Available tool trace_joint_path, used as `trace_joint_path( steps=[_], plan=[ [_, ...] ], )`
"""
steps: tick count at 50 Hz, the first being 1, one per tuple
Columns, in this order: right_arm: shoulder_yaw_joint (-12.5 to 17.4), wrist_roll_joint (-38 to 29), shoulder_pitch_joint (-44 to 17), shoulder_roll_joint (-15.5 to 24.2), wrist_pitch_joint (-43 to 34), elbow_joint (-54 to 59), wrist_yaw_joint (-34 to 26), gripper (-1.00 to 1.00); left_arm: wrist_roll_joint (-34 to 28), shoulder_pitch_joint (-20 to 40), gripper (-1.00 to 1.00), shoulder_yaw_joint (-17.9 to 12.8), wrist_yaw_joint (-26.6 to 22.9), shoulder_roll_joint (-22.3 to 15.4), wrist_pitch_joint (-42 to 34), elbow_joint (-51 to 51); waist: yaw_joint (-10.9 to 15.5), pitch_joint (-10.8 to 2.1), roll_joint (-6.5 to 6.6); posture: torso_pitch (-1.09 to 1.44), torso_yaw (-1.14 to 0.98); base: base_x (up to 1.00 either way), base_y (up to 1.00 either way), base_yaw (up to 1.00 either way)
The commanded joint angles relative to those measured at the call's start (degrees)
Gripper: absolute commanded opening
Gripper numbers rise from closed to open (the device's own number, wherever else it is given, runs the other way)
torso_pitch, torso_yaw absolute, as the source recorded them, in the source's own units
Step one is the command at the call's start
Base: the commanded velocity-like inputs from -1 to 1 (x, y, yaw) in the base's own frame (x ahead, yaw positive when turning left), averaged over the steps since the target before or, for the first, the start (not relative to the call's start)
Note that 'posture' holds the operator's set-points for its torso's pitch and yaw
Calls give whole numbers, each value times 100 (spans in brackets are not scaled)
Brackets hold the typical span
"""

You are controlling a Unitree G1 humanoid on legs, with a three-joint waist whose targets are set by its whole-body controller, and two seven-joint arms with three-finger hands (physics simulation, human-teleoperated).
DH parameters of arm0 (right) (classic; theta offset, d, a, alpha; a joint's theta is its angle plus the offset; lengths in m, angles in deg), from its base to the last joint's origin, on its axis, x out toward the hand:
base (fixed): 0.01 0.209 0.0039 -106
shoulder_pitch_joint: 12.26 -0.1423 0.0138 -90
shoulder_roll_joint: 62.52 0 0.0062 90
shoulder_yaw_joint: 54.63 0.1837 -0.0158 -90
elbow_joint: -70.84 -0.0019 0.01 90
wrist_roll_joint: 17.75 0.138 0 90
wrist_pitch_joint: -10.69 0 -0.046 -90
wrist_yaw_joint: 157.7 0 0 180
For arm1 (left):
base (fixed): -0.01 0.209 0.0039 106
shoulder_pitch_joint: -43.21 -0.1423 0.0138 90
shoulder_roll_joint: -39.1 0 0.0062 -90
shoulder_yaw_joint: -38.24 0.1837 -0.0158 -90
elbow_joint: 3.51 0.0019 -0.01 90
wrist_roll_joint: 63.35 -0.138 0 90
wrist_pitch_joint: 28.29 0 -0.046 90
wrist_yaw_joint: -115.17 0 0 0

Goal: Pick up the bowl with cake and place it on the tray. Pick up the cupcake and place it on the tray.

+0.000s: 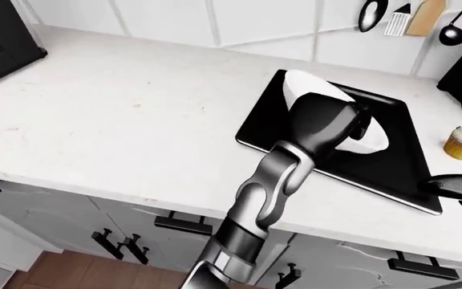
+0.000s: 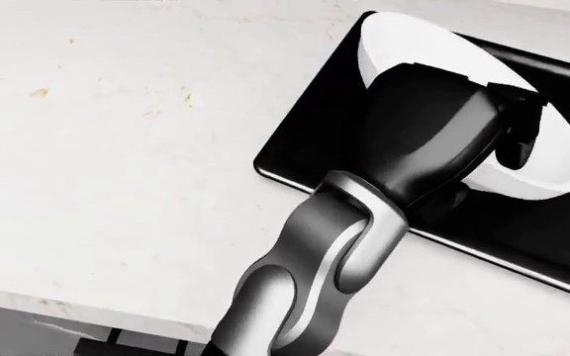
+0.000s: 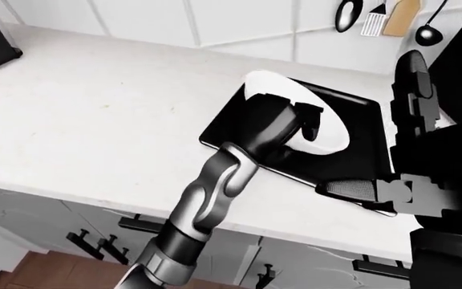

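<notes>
Gripping bowl (image 2: 553,159) over tray (image 1: 400,162) — left hand (image 2: 508,133).

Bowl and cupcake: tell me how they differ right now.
The white bowl sits over the black tray under the left hand; the cupcake stands on the counter, right of the tray, with no hand on it. The bowl is wide and shallow; the cupcake is small and upright. Both are in the left-eye view's right half.

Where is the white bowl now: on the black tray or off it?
On it: the bowl sits within the tray, the left hand over its rim.
</notes>
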Motion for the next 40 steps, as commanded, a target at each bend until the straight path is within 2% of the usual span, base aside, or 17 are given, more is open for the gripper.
trace_joint_path(
  steps=[1, 8, 11, 13, 23, 31, 40],
  plan=[
    [116, -51, -55, 64, 128, -46, -30, 100, 13, 186, -50, 23, 265, 66, 137, -163, -3, -111, -56, 0, 0, 0, 0, 0],
    [116, -118, -14, -10, 146, -46, -97, 100, 16, 140, -46, -12, 478, -34, 283, 135, 3, -122, -77, 0, 0, 0, 0, 0],
    [93, -156, -23, -48, 133, -46, -115, 100, 24, 74, -21, 3, 364, -34, 268, -19, 6, -124, -82, 0, 0, 0, 0, 0],
    [89, -165, -31, -61, 122, -46, -117, 100, 42, 54, -17, -1, 289, -31, 255, -128, 9, -127, -84, 0, 0, 0, 0, 0],
    [138, -120, -66, -63, 86, -46, -102, 100, 130, -105, 27, -13, -186, -141, 170, -837, 28, -125, -79, 0, 0, 0, 0, 0],
    [217, 52, -77, 68, 107, -46, 19, 100, 46, -467, 37, 154, -485, -71, 174, -1386, 41, -133, -89, 0, 0, 0, 0, 0],
    [301, 128, -29, 101, 140, -46, 29, 100, 1, -1194, 47, 427, -1239, 53, 113, -2760, 41, -113, -99, 0, 0, 0, 0, 0]
  ],
)
